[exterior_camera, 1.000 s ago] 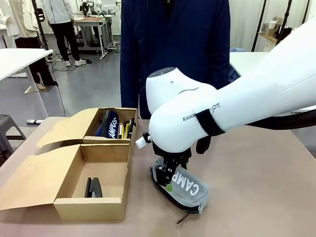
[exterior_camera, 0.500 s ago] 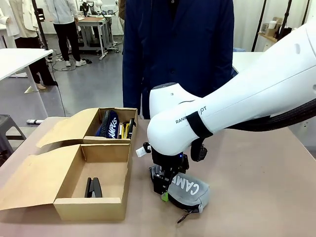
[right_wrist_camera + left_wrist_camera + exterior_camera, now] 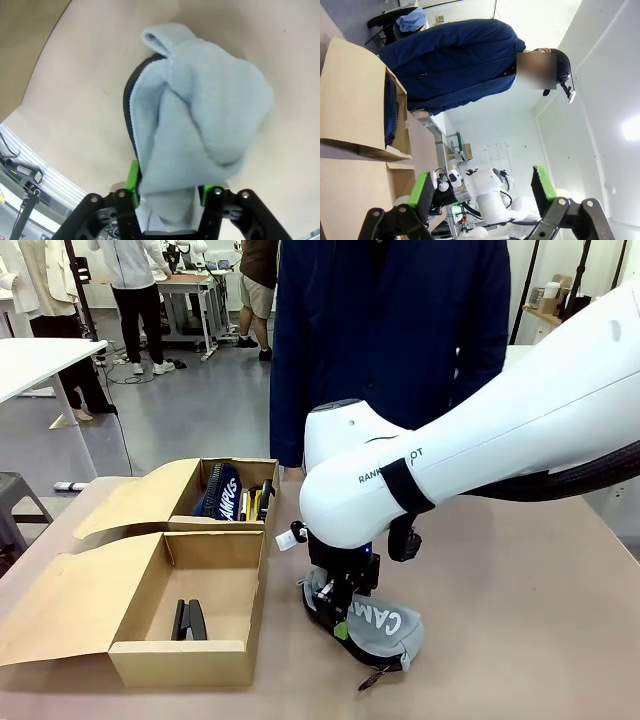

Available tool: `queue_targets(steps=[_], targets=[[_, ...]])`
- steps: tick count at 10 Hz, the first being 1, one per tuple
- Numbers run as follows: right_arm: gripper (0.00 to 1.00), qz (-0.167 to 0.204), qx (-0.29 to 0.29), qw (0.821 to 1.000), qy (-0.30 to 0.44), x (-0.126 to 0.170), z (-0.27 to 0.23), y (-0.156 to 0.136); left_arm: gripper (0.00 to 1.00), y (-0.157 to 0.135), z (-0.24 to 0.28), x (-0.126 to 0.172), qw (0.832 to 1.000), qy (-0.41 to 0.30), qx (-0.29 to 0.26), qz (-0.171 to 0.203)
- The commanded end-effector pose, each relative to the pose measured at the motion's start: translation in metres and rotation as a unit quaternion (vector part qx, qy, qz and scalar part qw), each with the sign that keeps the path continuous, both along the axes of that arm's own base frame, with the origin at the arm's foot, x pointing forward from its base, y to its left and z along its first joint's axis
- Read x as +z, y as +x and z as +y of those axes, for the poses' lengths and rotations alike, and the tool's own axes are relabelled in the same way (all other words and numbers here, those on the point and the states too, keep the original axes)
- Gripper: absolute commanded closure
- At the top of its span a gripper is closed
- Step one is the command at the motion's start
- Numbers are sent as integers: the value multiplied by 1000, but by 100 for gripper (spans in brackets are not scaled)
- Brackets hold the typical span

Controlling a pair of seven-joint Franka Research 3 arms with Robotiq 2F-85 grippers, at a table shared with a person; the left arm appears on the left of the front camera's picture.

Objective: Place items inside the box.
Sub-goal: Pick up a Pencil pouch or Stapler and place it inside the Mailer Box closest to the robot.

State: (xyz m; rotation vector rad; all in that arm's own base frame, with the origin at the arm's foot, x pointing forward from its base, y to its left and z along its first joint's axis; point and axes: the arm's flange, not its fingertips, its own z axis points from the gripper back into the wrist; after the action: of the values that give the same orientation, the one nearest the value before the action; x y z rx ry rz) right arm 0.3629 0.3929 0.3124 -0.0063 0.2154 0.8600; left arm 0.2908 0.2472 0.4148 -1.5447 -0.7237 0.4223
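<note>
The grey pencil case [image 3: 388, 629], lettered "CAMPUS", lies on the table right of the box [image 3: 180, 664]. My right gripper [image 3: 338, 624] points down and is shut on its left end. In the right wrist view the grey pencil case [image 3: 200, 130] bulges out, pinched between the green pads of my right gripper [image 3: 167, 194]. A navy pencil case [image 3: 222, 492] stands in the box's far compartment, and a black stapler [image 3: 188, 620] lies in the near one. My left gripper [image 3: 482, 187] is open and holds nothing; beyond it are the box [image 3: 350, 100] and navy case [image 3: 390, 115].
A person in a navy coat [image 3: 390, 330] stands at the table's far edge, right behind my right arm. Yellow and black items [image 3: 256, 502] stand beside the navy case. The box's flaps [image 3: 60, 600] spread left. Bare tabletop [image 3: 540, 620] lies to the right.
My right gripper's jaws have come together on the grey case's left end, bunching the fabric. The person has shifted right and nearer the table.
</note>
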Motion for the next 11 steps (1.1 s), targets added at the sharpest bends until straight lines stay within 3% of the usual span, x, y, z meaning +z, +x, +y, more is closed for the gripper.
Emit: queue_targets(steps=[1, 5, 7, 9, 11], targets=[[100, 1, -10, 1000, 1, -4, -5, -6, 0, -2, -1, 1, 1000, 4, -2, -12], [100, 6, -14, 1000, -2, -3, -6, -6, 0, -2, -1, 1, 1000, 4, -2, -12], [100, 24, -57, 998, 19, 12, -12, -13, 0, -2, -1, 1, 1000, 4, -2, -12], [100, 31, -169, 985, 34, 60, -40, -42, 0, -2, -1, 1, 1000, 4, -2, -12], [100, 50, -326, 941, 74, 106, -102, -69, 0, -2, -1, 1, 1000, 4, -2, -12]])
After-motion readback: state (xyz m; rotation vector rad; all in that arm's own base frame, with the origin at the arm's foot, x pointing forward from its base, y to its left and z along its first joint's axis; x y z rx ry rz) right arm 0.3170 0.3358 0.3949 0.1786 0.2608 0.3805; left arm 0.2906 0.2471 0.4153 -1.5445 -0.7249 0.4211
